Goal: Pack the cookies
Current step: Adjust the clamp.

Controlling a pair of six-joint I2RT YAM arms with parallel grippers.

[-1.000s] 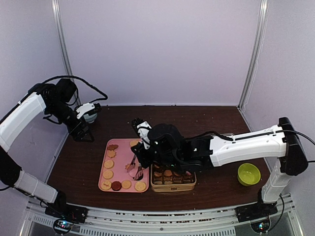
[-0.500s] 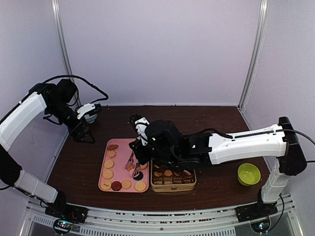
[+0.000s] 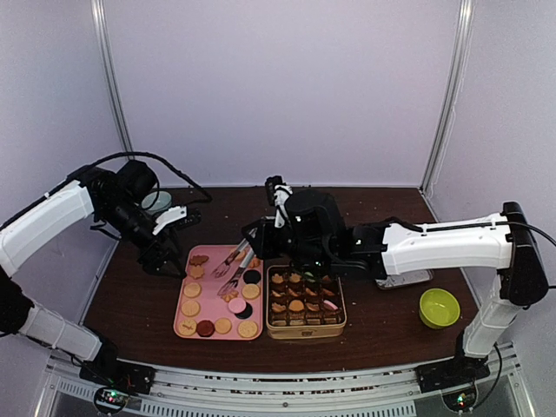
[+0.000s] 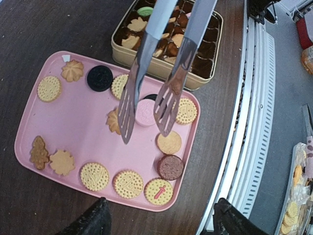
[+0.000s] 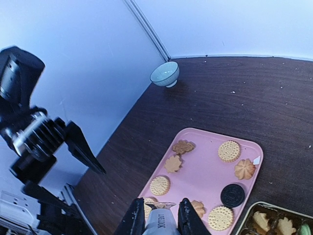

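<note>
The cookies lie scattered on a pink tray; more fill a gold tin beside it. In the top view the cookies sit on the tray, left of the tin. My right gripper is shut on the handle of metal tongs. The tong blades hang spread in the air over the tray, behind and left of a pink cookie. My left gripper hovers open and empty at the tray's back left corner in the top view.
A small pale bowl stands at the back left, behind the left arm. A green bowl sits at the right front. A clear container lies under the right forearm. The table's metal front rail runs along the near edge.
The right arm has drawn back and to the right, uncovering the tin, and the tongs now reach over the tray's middle. The left gripper has moved down and right, toward the tray.
</note>
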